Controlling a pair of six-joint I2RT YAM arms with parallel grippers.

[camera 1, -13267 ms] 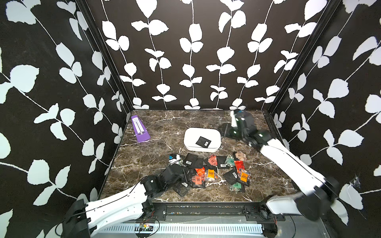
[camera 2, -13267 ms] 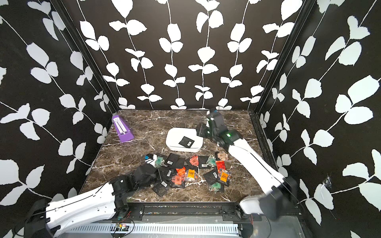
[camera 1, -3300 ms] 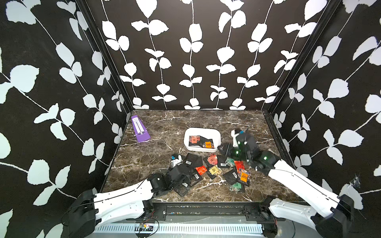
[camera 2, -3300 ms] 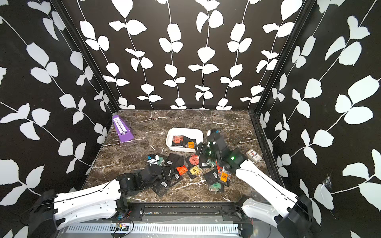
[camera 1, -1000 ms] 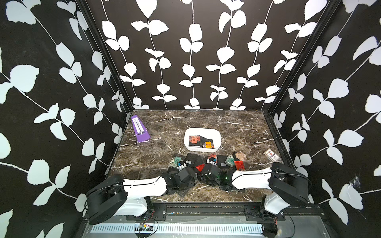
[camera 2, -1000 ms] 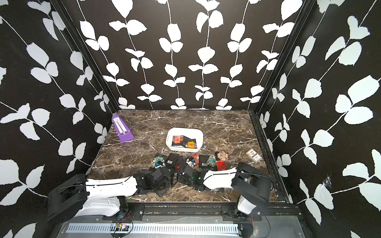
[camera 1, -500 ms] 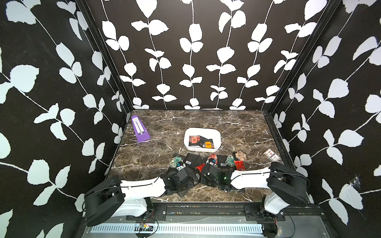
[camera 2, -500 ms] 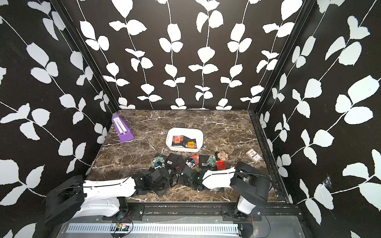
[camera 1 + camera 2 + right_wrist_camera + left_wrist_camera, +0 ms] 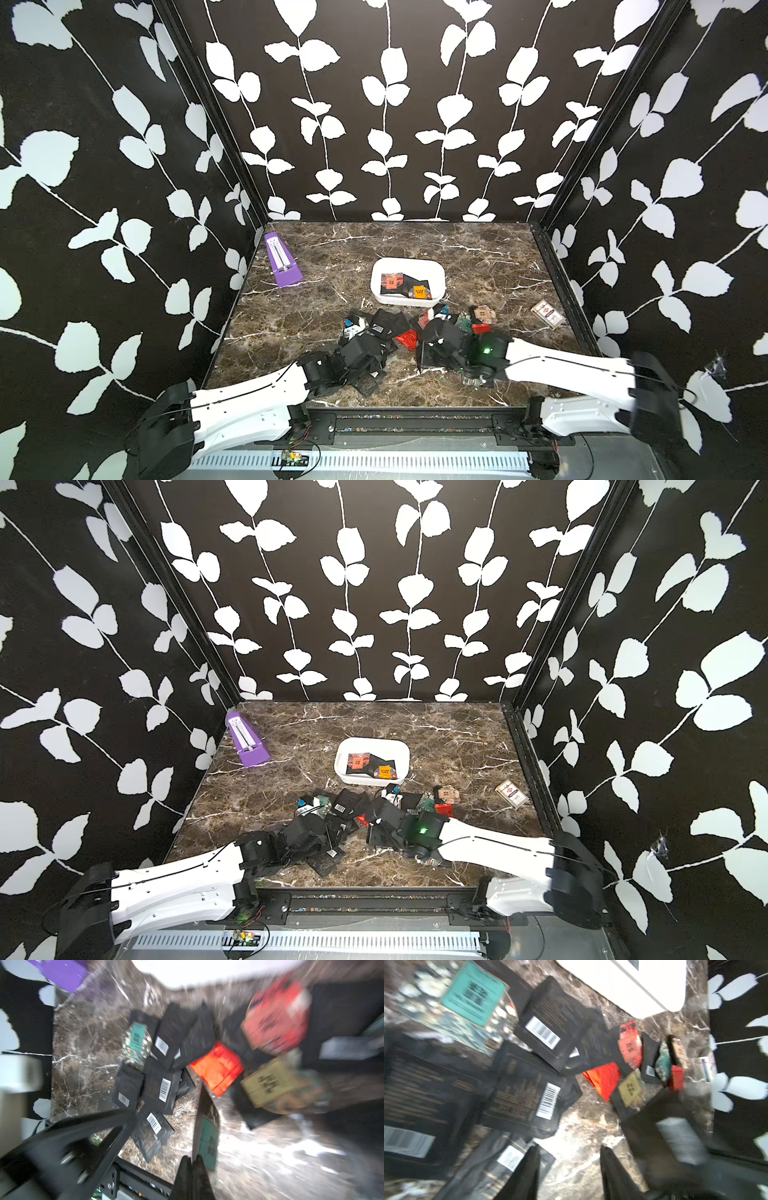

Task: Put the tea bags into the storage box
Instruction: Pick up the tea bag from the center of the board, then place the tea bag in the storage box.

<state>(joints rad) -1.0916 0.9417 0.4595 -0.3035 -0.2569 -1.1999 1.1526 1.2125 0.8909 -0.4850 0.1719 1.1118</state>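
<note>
Tea bags (image 9: 387, 322) heaped just in front of the storage box (image 9: 408, 302) in a top view, few inside. Left wrist: left gripper (image 9: 566, 1167) gapes, empty. Right wrist: right gripper (image 9: 192, 1160) clamps a teal-labelled sachet (image 9: 206, 1138) on edge; grasp made, I'd say, and next it needs carrying over the box rim.

Bright, sharp tops; wrist cams motion-blurred.
</note>
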